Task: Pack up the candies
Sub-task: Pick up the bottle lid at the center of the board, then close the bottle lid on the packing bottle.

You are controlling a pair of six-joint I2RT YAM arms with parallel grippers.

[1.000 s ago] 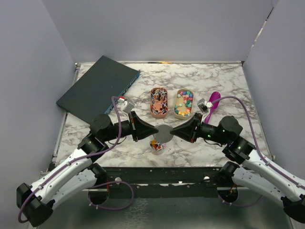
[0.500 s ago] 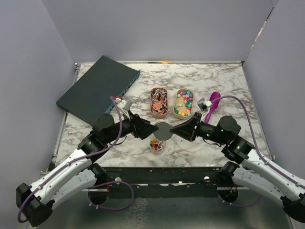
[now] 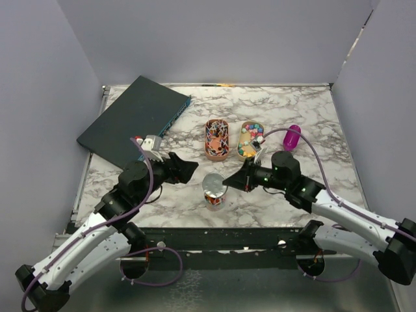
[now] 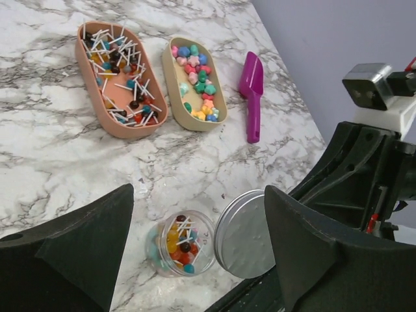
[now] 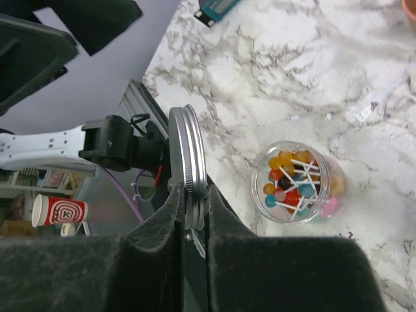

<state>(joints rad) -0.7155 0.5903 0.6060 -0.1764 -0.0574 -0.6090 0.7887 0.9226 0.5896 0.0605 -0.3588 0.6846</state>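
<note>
A small clear jar [image 3: 214, 199] [image 4: 182, 245] [image 5: 298, 182] stands near the table's front edge, holding candies: coloured balls on white sticks. My right gripper [image 3: 230, 181] [image 5: 194, 195] is shut on the rim of a round silver lid [image 3: 214, 184] [image 4: 250, 233] [image 5: 188, 166], which it holds tilted just above and beside the jar's mouth. Left of the jar, my left gripper [image 3: 187, 170] [image 4: 198, 195] stands open and holds nothing. More candies fill an orange tray [image 3: 208, 153] [image 4: 89, 78] and a beige tray [image 3: 241, 156] [image 4: 170, 81] behind the jar.
A purple scoop [image 3: 291, 137] [image 4: 251, 91] lies right of the beige tray. A dark flat box [image 3: 133, 120] lies at the back left. Grey walls enclose the marble table [image 3: 292, 107] on three sides.
My left gripper has opened, let go of the lid and drawn back to the left. The right gripper has lowered the lid towards the jar.
</note>
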